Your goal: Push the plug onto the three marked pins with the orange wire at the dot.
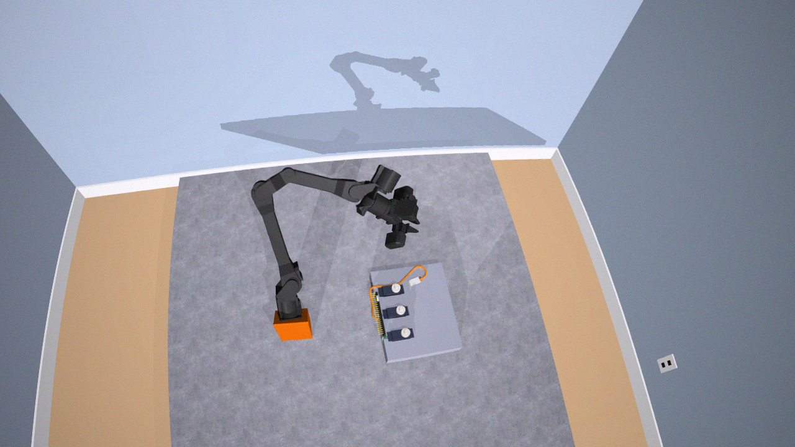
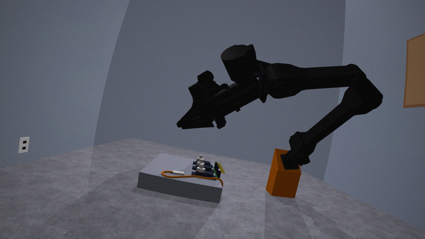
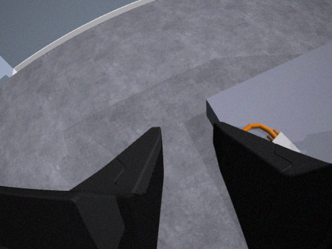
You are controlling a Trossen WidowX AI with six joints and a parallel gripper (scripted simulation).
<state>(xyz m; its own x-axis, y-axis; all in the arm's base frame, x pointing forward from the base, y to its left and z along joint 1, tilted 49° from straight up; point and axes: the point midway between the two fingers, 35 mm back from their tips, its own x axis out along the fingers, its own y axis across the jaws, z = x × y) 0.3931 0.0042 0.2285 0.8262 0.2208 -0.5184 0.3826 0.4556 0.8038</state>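
Note:
My gripper (image 1: 418,226) (image 2: 180,125) (image 3: 187,134) is open with a narrow gap and nothing between its fingers. It hangs high above the holder, beyond its far end in the top view. The white plug (image 1: 415,281) (image 2: 178,173) (image 3: 286,142) lies flat on the grey holder (image 1: 430,316) (image 2: 178,190) (image 3: 270,90), partly hidden behind the right finger in the wrist view. Its orange lead (image 1: 424,269) (image 2: 184,176) (image 3: 256,126) loops back past the servo and over the edge. The yellow pin row (image 1: 380,322) (image 2: 220,168) is bare where visible. The coloured band and dot cannot be made out.
Three dark servos with white round tops stand on the holder beside the pins; the middle one (image 1: 392,311) is among them. The arm's orange base block (image 1: 293,326) (image 2: 283,181) stands on the pin side. A blue wall (image 1: 166,83) rises behind the arm.

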